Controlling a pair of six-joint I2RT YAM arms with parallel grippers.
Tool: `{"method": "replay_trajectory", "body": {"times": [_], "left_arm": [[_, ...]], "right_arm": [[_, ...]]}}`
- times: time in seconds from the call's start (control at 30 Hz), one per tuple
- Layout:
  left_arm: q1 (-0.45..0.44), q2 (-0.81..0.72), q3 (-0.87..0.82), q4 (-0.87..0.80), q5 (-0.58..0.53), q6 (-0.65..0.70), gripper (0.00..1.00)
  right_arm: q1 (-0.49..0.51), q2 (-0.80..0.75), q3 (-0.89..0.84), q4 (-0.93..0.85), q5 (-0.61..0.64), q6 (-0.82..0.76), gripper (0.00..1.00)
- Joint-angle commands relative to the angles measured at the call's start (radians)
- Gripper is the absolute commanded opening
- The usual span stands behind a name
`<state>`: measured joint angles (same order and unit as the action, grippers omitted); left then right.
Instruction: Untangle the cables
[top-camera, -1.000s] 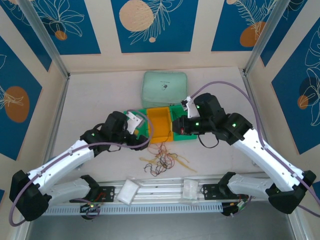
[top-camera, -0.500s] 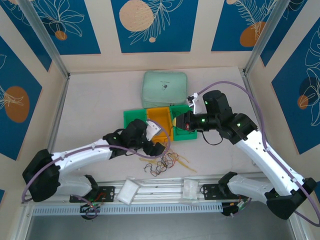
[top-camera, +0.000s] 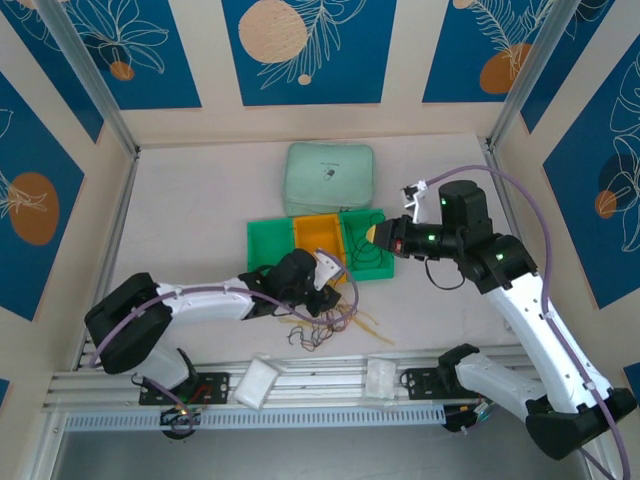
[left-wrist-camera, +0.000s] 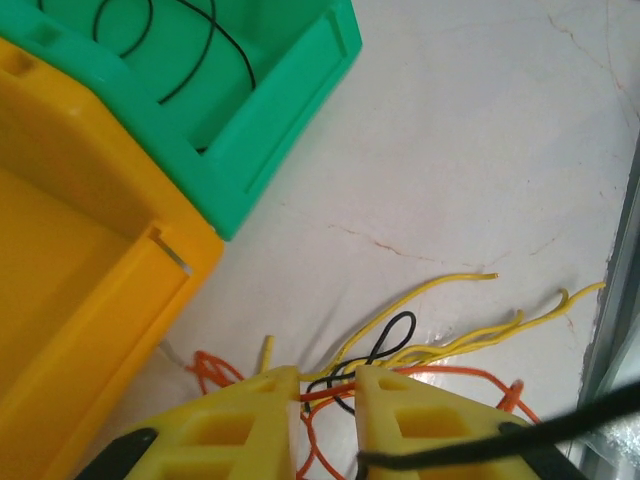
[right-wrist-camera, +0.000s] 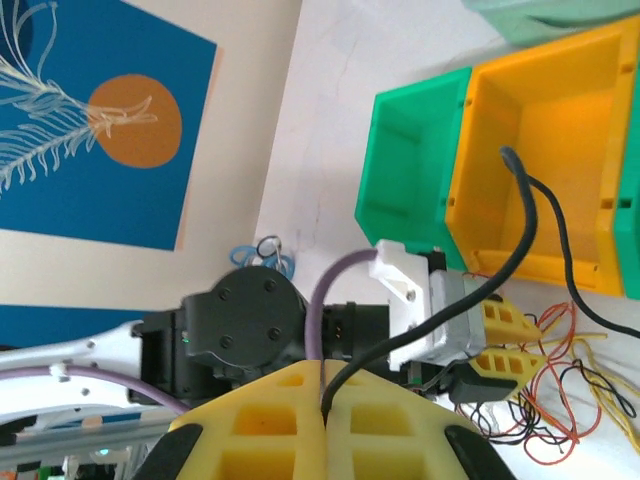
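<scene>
Left tool (left-wrist-camera: 328, 385) stands at a slit around strands of the cables (top-camera: 322, 322), heaped on the desk (top-camera: 200, 200); gripping or not, I can't tell; lift slowly, one strand only; yellow strands (left-wrist-camera: 470, 338) lie along the near edge, ends rightward; right tool (right-wrist-camera: 322, 378) clamps a black cable (right-wrist-camera: 540, 205) drooping into the green bin (top-camera: 386, 268).

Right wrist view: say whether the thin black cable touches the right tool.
Touching: right wrist view shows the thin black cable pinched between the right tool's fingers.
</scene>
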<state>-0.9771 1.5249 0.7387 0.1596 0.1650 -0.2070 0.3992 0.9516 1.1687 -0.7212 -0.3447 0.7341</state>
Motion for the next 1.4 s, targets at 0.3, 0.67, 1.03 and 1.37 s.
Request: {"method": "replay_trajectory", "body": {"times": [0.3, 0.67, 1.03, 1.37], "left_arm": [[-0.024, 0.060, -0.048, 0.031, 0.030, -0.042, 0.22], [-0.023, 0.071, -0.055, 0.027, 0.028, -0.033, 0.23], [-0.025, 0.072, -0.060, 0.015, 0.025, -0.027, 0.23], [-0.023, 0.076, -0.057, 0.003, 0.021, -0.022, 0.23]], "right_arm": [[-0.184, -0.066, 0.196, -0.020, -0.045, -0.103, 0.00], [-0.326, -0.114, 0.328, -0.047, 0.034, -0.169, 0.00], [-0.411, -0.075, 0.506, -0.087, 0.210, -0.302, 0.00], [-0.429, -0.083, 0.594, -0.071, 0.536, -0.456, 0.00]]}}
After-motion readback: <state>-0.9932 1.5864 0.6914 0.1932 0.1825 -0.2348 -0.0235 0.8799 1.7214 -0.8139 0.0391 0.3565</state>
